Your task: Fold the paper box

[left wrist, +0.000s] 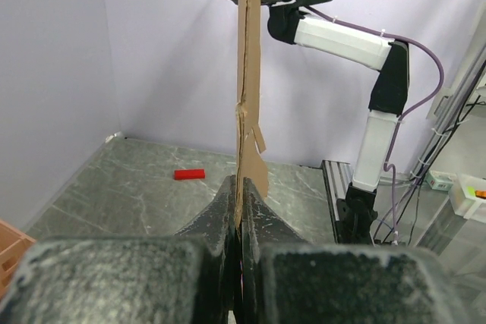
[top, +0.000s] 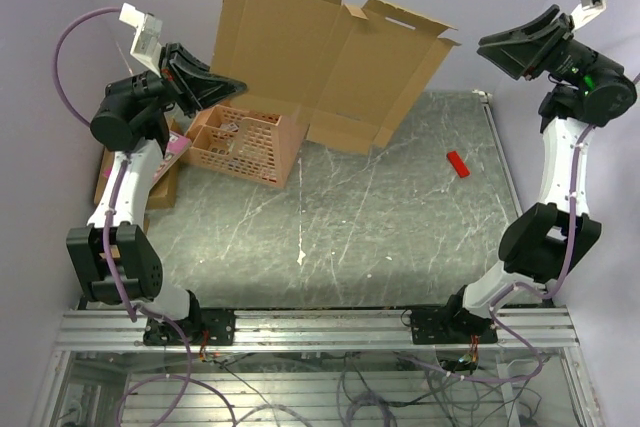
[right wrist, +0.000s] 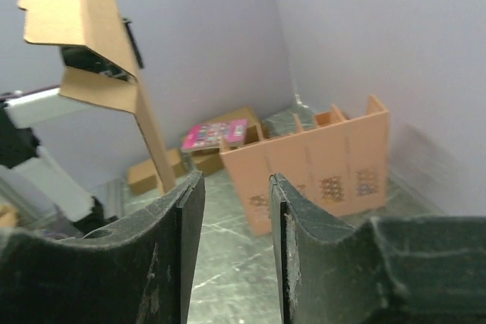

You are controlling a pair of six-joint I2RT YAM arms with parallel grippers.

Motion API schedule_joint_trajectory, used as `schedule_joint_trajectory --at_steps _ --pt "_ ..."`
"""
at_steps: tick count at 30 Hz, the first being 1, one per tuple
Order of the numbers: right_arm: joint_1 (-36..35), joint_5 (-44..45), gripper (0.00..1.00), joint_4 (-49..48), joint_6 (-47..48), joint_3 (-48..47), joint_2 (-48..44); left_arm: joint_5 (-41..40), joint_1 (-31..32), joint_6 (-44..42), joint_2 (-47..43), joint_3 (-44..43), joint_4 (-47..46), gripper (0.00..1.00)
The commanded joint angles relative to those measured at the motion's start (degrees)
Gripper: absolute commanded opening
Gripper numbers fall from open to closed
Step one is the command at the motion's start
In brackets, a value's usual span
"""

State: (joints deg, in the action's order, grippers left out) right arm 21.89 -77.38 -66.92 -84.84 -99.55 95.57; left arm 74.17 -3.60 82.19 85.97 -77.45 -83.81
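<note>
The paper box (top: 320,62) is a flat brown cardboard sheet with flaps, held up off the table at the back. My left gripper (top: 228,87) is shut on its left edge. In the left wrist view the sheet (left wrist: 247,73) stands edge-on between my closed fingers (left wrist: 238,195). My right gripper (top: 495,45) is open and empty, raised near the sheet's right flap, not touching it. In the right wrist view the sheet (right wrist: 91,43) shows at upper left, beyond my open gripper (right wrist: 231,187).
An orange lattice crate (top: 245,142) stands under the left gripper, also in the right wrist view (right wrist: 319,161). A pink book (top: 175,145) lies on brown cartons (top: 160,187) at left. A small red block (top: 457,163) lies on the table at right.
</note>
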Motion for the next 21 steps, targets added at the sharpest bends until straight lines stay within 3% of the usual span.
schedule_joint_trajectory --at_steps 1,5,18,21 --pt "-3.33 0.68 0.41 -14.18 -20.67 -3.17 -0.58 -0.24 0.19 2.08 -1.78 -0.18 -15.21 0.07" --pt "-4.57 2.45 0.44 -11.25 -23.39 -3.88 -1.61 -0.39 0.33 1.96 -2.58 0.73 -15.18 0.07" --pt "-9.14 4.46 0.46 7.49 -16.16 -4.33 -3.65 -0.42 0.93 2.02 -4.09 1.86 -15.15 0.07" --pt "-9.27 4.92 0.46 7.99 -17.20 -5.19 -3.10 -0.34 1.30 2.01 -4.45 2.03 -15.14 0.07"
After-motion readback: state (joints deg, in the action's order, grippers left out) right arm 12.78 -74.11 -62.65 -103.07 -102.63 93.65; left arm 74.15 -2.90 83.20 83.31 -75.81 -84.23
